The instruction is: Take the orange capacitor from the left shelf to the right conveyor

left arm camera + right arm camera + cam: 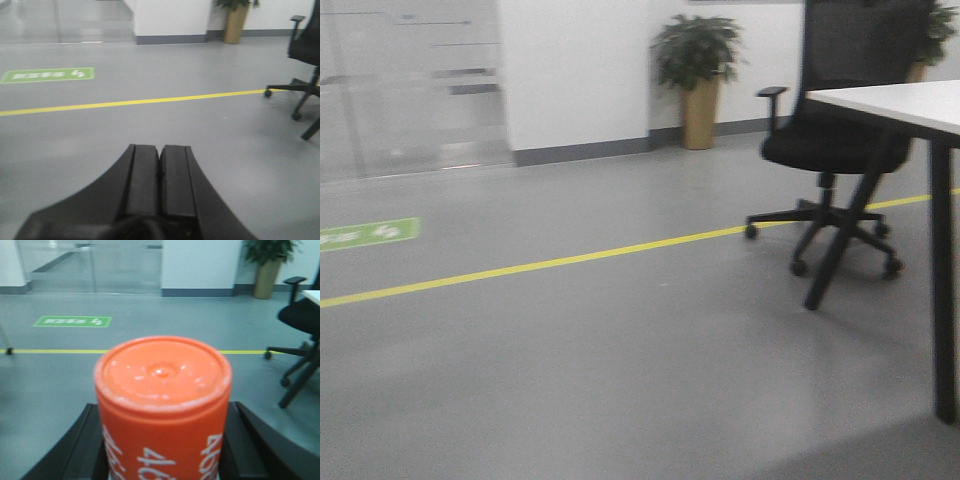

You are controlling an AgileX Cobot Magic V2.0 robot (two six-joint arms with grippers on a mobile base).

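Observation:
In the right wrist view the orange capacitor [162, 405], an orange can with white "4680" print on its side, fills the lower middle, gripped between the two black fingers [90, 445] of my right gripper [162, 450]. In the left wrist view my left gripper [159, 175] is shut and empty, its two black pads pressed together above bare floor. The left shelf and the right conveyor are out of view in all frames. Neither gripper shows in the front view.
Grey floor with a yellow line [570, 260] and a green floor sign [368, 234]. A black office chair [835, 140] and a white table with black legs [920, 110] stand at right. A potted plant [698, 75] and glass partitions [410, 80] line the back wall.

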